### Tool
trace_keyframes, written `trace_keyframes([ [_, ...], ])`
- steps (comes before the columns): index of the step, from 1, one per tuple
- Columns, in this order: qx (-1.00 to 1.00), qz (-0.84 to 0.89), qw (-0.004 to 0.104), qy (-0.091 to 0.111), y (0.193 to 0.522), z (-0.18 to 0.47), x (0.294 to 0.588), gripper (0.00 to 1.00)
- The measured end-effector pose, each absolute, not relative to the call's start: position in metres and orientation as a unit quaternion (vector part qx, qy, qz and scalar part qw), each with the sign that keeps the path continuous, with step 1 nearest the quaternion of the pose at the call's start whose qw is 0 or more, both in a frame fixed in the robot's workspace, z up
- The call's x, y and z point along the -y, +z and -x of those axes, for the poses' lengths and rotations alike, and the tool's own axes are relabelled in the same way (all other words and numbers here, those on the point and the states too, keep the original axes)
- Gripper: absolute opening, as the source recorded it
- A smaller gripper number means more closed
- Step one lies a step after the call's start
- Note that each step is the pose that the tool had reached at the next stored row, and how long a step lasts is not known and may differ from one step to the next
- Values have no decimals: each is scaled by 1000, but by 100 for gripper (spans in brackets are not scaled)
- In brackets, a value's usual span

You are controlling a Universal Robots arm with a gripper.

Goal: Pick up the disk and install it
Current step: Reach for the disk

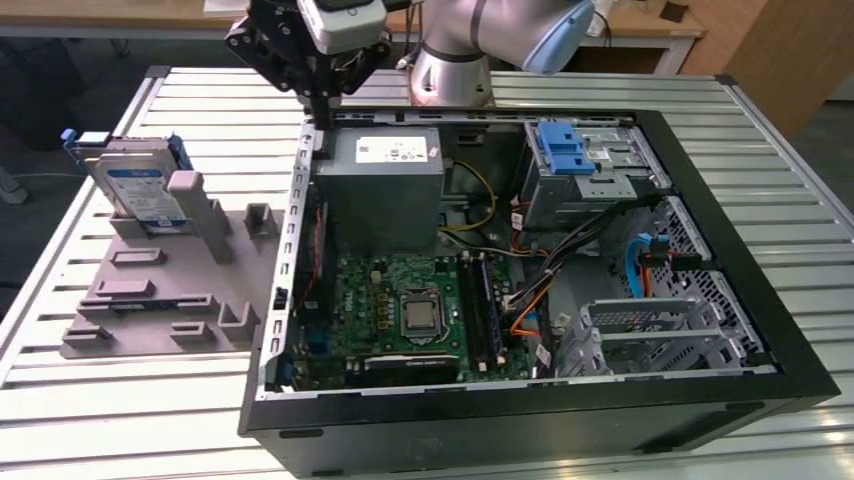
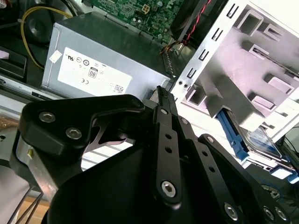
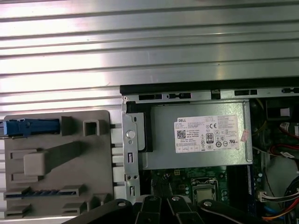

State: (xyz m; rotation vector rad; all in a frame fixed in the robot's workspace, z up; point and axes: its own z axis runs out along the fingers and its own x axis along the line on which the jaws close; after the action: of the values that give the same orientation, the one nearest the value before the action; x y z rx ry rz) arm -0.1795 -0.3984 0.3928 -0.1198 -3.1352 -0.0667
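- The disk [image 1: 140, 190], silver-grey with a white-and-blue label and a blue frame, is standing upright in a grey holder [image 1: 147, 300] on the slatted surface [image 1: 107, 400], at the exterior view's left of the open computer case [image 1: 534, 420].
- The gripper [image 1: 320, 115] is hovering over the case's edge, apart from the disk, its fingers pressing together on nothing.

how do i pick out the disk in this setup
Find the open computer case on the slatted table; a grey holder plate lies at its side, toward the exterior view's left. The disk stands on edge at the plate's far corner, the only silver slab there with a blue frame and white-and-blue label.
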Motion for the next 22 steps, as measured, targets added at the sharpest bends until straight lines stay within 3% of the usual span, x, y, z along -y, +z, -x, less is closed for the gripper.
trace_keyframes([
  [22, 999, 38, 2, -21, 393, 191, 398, 11],
])
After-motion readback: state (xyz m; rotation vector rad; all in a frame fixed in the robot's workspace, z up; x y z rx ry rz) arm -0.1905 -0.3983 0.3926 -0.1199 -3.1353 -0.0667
